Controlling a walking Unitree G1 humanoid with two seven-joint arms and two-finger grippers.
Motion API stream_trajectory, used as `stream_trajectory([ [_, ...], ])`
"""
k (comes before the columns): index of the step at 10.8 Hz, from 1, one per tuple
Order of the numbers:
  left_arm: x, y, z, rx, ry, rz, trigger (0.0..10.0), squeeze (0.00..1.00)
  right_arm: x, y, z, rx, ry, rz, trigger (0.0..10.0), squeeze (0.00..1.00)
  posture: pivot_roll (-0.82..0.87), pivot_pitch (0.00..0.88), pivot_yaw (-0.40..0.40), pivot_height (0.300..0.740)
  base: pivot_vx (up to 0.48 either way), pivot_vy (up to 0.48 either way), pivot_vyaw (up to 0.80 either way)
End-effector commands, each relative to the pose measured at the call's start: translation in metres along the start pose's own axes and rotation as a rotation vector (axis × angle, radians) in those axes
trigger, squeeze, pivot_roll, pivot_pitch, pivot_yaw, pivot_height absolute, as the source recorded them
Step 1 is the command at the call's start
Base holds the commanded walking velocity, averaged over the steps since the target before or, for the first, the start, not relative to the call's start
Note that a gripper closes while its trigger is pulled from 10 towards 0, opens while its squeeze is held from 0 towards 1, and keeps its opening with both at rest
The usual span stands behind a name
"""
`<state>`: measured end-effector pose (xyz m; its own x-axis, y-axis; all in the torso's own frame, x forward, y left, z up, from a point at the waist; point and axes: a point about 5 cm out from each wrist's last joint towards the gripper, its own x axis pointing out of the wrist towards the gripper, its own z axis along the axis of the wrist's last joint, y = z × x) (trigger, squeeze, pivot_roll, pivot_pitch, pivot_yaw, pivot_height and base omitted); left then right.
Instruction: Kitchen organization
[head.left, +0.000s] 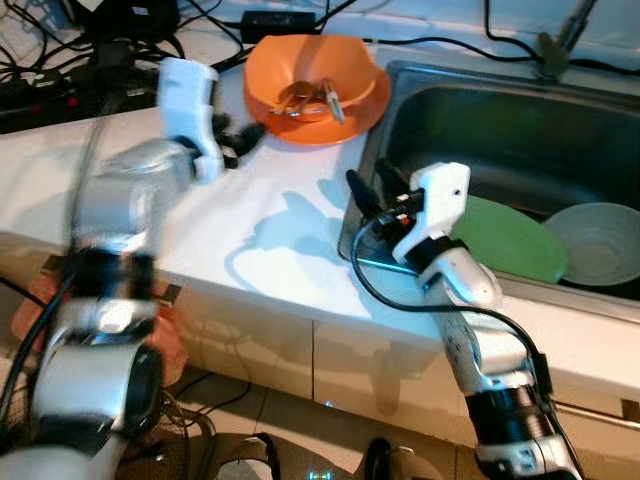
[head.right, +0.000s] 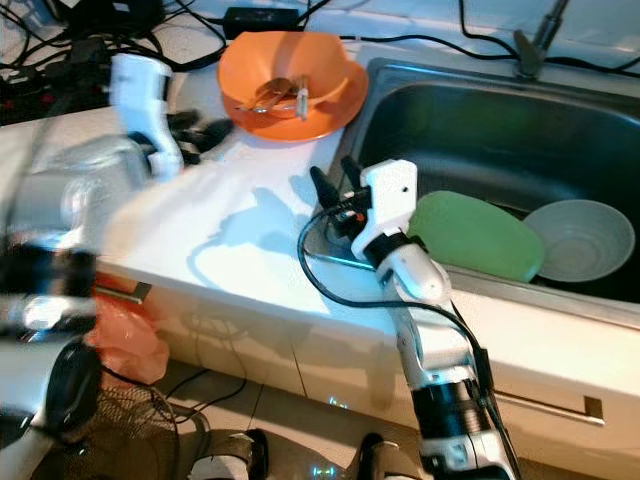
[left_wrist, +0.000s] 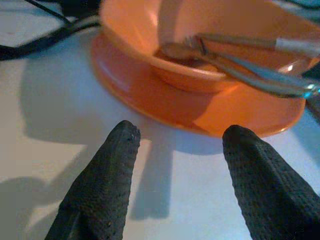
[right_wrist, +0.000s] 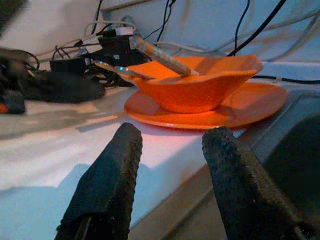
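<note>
So the orange bowl (head.left: 318, 78) sits on an orange plate (head.left: 365, 108) at the back of the white counter (head.left: 270, 240), right next to the left edge of the steel sink (head.left: 500, 140). There's some cutlery (head.left: 315, 100) lying in the bowl, a fork and a couple of other metal bits, handles poking over the rim.

The left gripper (head.left: 243, 138) is a little above the counter just beside the plate's rim, not touching it as far as I can tell. Its fingers (left_wrist: 107, 175) are spread apart with nothing between them, pointing straight at the plate.

The right gripper (head.left: 373, 190) hovers over the sink's left edge, aimed back toward the bowl, a bit further off. Its jaws are parted too, holding nothing.

Inside the sink there's a green plate (head.left: 510, 240) leaning beside a grey bowl (head.left: 598, 243). A tangle of black cables (head.left: 60, 50) runs along the back of the counter behind the bowl.
</note>
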<state>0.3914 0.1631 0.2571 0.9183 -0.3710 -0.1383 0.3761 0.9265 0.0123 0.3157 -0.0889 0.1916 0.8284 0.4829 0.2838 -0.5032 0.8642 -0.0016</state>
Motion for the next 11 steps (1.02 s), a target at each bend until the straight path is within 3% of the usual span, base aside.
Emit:
stream_trajectory([
  [1, 0.004, -0.003, 0.002, 0.027, 0.002, -0.016, 10.0, 0.00, -0.011, 0.004, -0.024, 0.057, 0.083, -0.018, 10.0, 0.00, 0.07, 0.203, 0.081, 0.740, 0.000, 0.000, 0.00],
  [5, 0.029, -0.025, -0.003, 0.065, 0.032, -0.100, 10.0, 0.00, -0.023, 0.007, -0.023, 0.064, 0.096, -0.052, 10.0, 0.00, 0.03, 0.241, 0.107, 0.740, 0.000, 0.000, 0.00],
  [10, 0.037, -0.037, 0.017, 0.124, -0.013, -0.136, 10.0, 0.00, -0.028, 0.012, -0.024, 0.075, 0.110, -0.056, 10.0, 0.00, 0.03, 0.257, 0.117, 0.740, 0.000, 0.000, 0.00],
  [11, 0.030, -0.033, 0.024, 0.131, -0.012, -0.132, 10.0, 0.00, -0.027, 0.013, -0.024, 0.078, 0.112, -0.052, 10.0, 0.00, 0.03, 0.257, 0.116, 0.740, 0.000, 0.000, 0.00],
])
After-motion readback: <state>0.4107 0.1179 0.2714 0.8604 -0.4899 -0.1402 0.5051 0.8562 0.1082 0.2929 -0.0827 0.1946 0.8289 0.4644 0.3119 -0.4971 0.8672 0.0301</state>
